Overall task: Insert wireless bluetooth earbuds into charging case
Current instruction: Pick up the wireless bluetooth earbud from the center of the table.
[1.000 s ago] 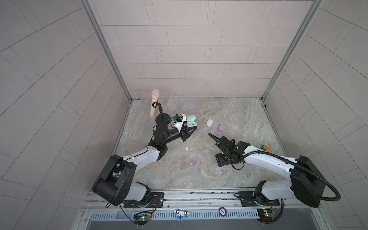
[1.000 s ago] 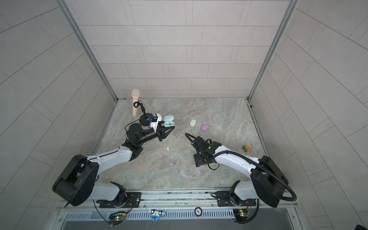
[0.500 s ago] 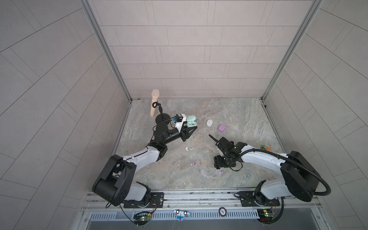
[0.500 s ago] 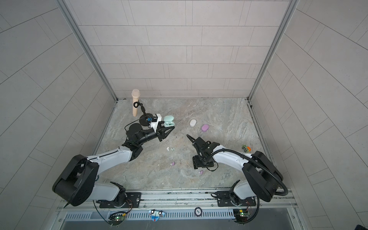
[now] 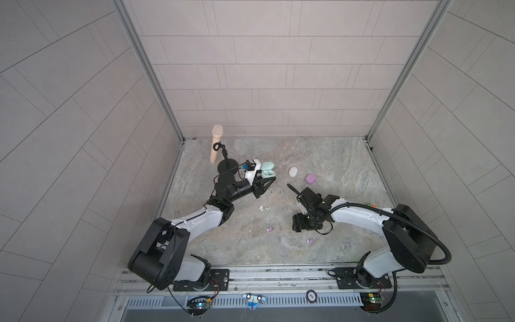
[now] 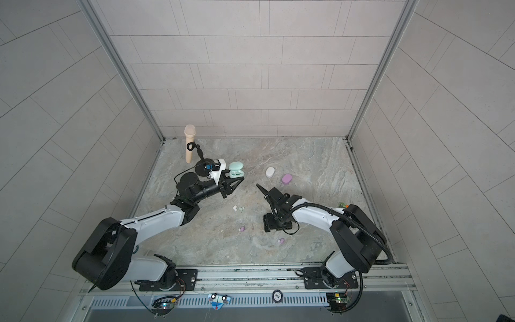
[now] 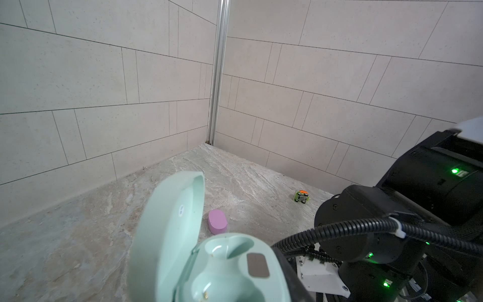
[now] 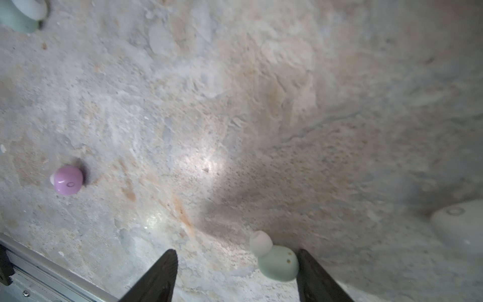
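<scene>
Picking up: straddling mint green rounded plastic earbud [image 8: 278, 261] on stone table [image 8: 261, 104] with spread right gripper [image 8: 235, 252]; pinching open mint green pebble-shaped charging case [image 7: 222, 266] in left gripper [image 5: 270, 179]. Next, probably: centre, close gently, carry to socket [image 7: 236, 248].

No words, brands or numbers can be read anywhere. A round badge [image 5: 311, 295] on the front rail [image 5: 278, 274] carries print too small to make out. A small sticker [image 7: 180, 210] is blurred; it sits inside the lid of the mint case [image 7: 222, 274], which is clamped in the jaws of the left gripper [image 5: 267, 181]. The lilac bud [image 8: 67, 180], well outside the jaws of the right gripper [image 8: 235, 255], bears only a tiny ring mark.
</scene>
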